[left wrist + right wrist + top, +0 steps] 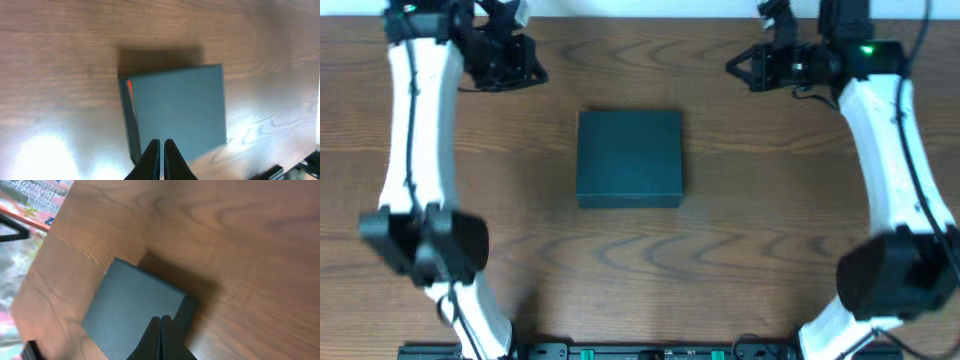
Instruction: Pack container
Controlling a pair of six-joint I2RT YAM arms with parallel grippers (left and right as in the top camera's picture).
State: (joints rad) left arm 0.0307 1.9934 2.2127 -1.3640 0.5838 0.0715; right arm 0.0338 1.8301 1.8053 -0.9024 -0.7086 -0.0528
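The dark green container (629, 158) lies flat with its lid closed in the middle of the wooden table. It also shows in the left wrist view (177, 112) and in the right wrist view (132, 312). My left gripper (537, 72) is raised at the far left, well away from the container, its fingers (161, 144) shut and empty. My right gripper (732, 68) is raised at the far right, also apart from the container, its fingers (160, 319) shut and empty. A thin orange-red strip (129, 87) shows at the container's side edge.
The wooden table (770, 200) surrounds the container on all sides. The table's far edge, with colourful clutter beyond it (30, 200), shows in the right wrist view. Arm bases stand at the front left (425, 240) and front right (895, 270).
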